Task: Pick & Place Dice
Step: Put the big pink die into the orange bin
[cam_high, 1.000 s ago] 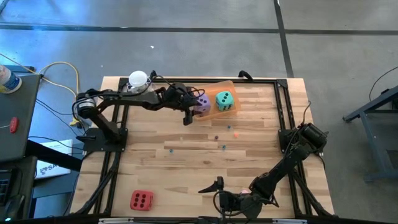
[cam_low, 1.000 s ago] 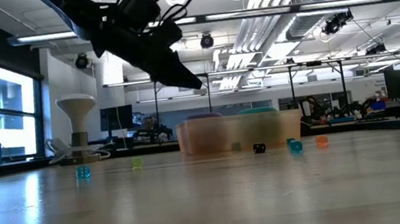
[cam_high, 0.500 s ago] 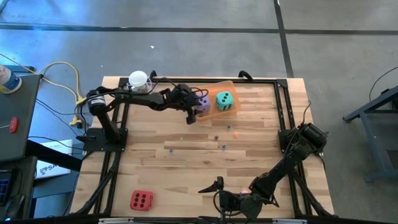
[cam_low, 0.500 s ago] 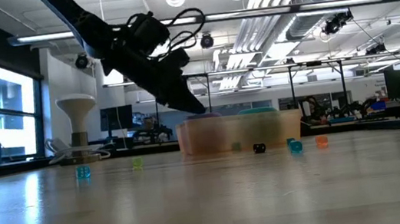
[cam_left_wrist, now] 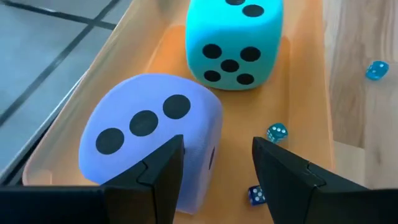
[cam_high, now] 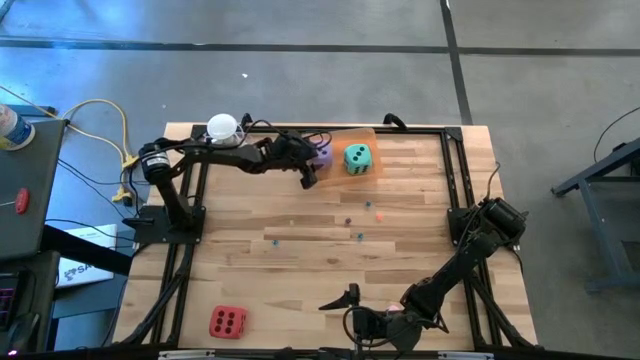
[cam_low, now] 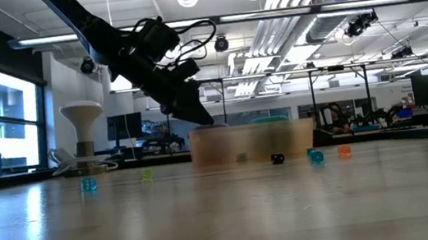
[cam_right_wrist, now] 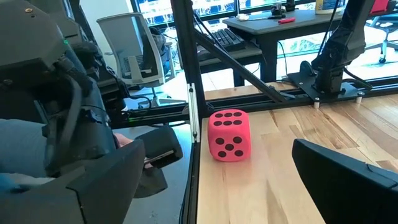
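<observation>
A purple die [cam_left_wrist: 149, 137] and a teal-green die [cam_left_wrist: 235, 38] sit on the floor of a translucent orange tray [cam_left_wrist: 112, 56] at the table's far edge [cam_high: 337, 138]. My left gripper [cam_left_wrist: 214, 146] is open and low over the tray's near-left part [cam_high: 309, 178], with the purple die [cam_high: 323, 154] beside one finger. The red die [cam_high: 228, 321] rests on the table's near-left corner and also shows in the right wrist view [cam_right_wrist: 230, 134]. My right gripper [cam_right_wrist: 211, 205] waits open at the near edge [cam_high: 350, 310]. My left gripper has one open finger [cam_left_wrist: 163, 167] right at the purple die's side face [cam_left_wrist: 202, 155], coming slanting down from the table's left. I cannot tell whether it touches the die. The die stands on the tray floor.
Small coloured beads lie on the table near the tray [cam_high: 367, 204] [cam_high: 360, 237] [cam_high: 275, 241], and two lie inside it [cam_left_wrist: 277, 132]. A white round-topped stand [cam_high: 222, 128] is at the far-left corner. Bare wood fills the table's middle.
My left gripper has moved toward the far edge and come down toward the tray. The tray, with the purple and teal-green dice in it, has slid toward the far edge and turned more square to it.
</observation>
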